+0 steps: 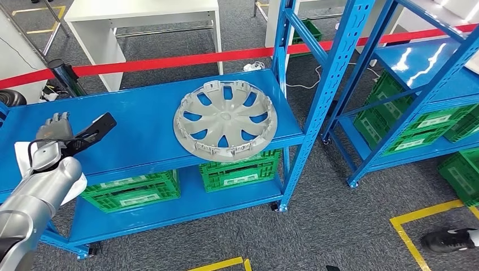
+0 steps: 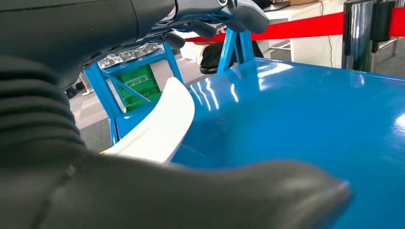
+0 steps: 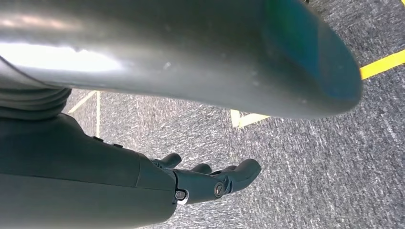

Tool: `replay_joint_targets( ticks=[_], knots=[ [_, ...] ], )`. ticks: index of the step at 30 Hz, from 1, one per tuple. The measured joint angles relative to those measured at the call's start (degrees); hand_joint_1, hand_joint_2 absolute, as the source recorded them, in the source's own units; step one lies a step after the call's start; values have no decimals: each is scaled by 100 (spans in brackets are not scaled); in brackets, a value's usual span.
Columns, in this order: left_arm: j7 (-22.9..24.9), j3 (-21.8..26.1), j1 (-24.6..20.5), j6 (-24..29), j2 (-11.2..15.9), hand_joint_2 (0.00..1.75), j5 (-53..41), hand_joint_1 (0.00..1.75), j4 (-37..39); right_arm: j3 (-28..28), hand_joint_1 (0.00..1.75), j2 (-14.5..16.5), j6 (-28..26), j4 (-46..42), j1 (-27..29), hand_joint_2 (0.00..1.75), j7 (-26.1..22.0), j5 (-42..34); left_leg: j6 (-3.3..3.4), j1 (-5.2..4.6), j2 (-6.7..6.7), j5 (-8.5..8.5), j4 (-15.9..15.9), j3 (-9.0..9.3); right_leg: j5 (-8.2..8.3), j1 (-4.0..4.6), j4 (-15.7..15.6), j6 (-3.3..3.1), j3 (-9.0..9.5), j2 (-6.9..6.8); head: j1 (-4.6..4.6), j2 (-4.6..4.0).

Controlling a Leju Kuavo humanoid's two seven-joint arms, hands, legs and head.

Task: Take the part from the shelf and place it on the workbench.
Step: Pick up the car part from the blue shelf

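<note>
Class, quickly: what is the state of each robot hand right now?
Left robot hand: open, holding nothing, raised over the blue shelf, short of the wheel cover.
Right robot hand: open, holding nothing, hanging above the floor.

Top shelf [image 1: 141, 121]: bare blue surface between left hand [image 1: 56, 138] and wheel cover [image 1: 225, 119], open to approach from the front. Blue upright [image 1: 325, 90] stands just right of the cover; red barrier tape [image 1: 169, 61] runs behind the shelf.
</note>
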Motion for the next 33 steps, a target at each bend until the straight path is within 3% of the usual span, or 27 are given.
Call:
replay_joint_targets(
  ticks=[5, 9, 33],
  knots=[
    [-109, -1, -1, -37, 26, 0, 10, 0, 36, -3, 0, 0, 1, 0, -1, 0, 0, 13, 0, 0, 1, 0, 0, 0, -1, 0, 0, 1, 0, 0, 0, 0],
    [-111, 0, -10, -105, 25, 175, 11, 0, 50, -4, 0, 2, 2, 0, -1, 0, 1, 20, 0, 0, 1, 0, 0, 1, 0, 0, 0, 1, 0, 0, 0, 0],
    [211, 0, -98, -849, 20, 175, -132, 0, 157, -7, 0, 17, -1, 0, -7, 0, 13, 72, 0, 0, 1, 0, 0, 0, -1, 0, 0, 1, 0, 0, 0, 0]
  ],
)
